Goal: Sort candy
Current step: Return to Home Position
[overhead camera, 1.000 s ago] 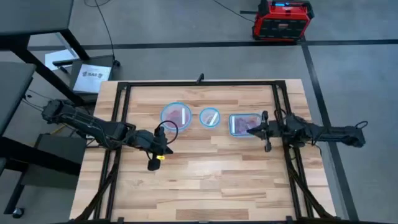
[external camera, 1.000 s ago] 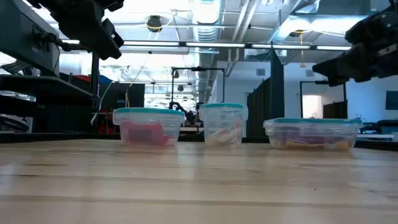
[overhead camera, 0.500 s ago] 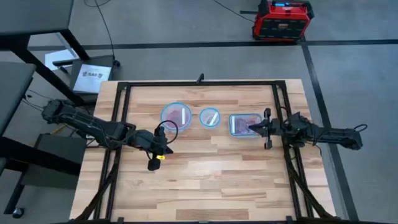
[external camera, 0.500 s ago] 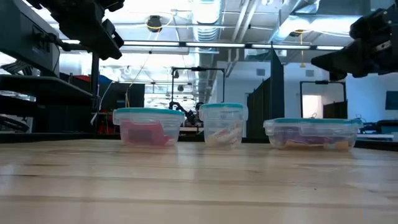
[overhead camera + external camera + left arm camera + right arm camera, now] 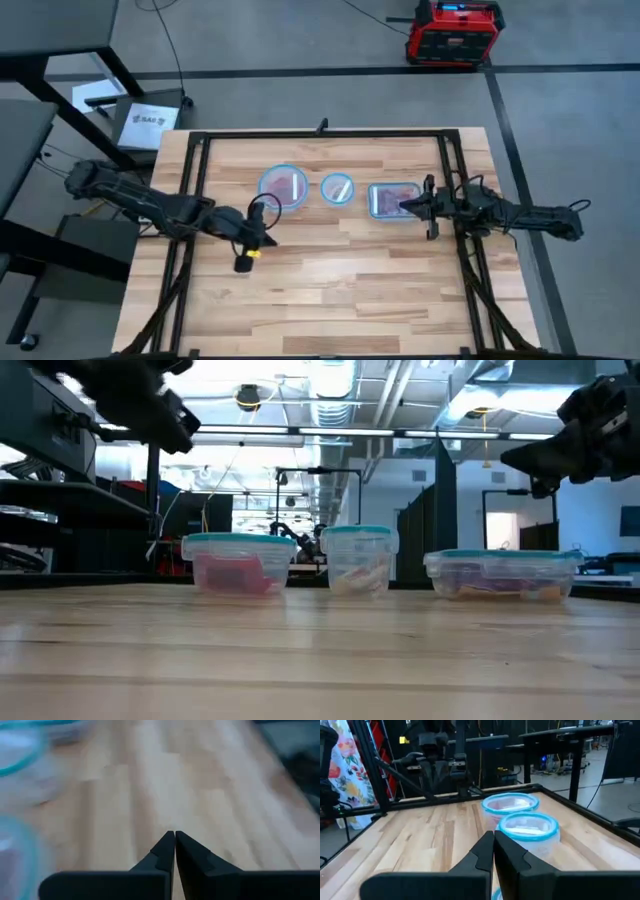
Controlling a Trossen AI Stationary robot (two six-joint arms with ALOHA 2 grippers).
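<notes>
L gripper (image 5: 175, 835): fingers pressed tog, no gap, nothing held. Hangs over bare table (image 5: 330, 290), near big round tub (image 5: 283, 185) on the left arm's side, not touching it.

R gripper (image 5: 493, 835): also pinched tog, empty. It's at the right end of rect tub (image 5: 388, 199), tip over its edge in high view. Low view shows it raised above tub height, so no contact.

All candy is inside 3 lidded blue-rim tubs, in a row across the table:
- red packets (image 5: 232, 573) in big round tub
- cream sticks (image 5: 358, 575) in small round tub (image 5: 338, 188), in the middle
- purple/orange packets (image 5: 495, 588) in rect tub

Tubs are close together but apart.
</notes>
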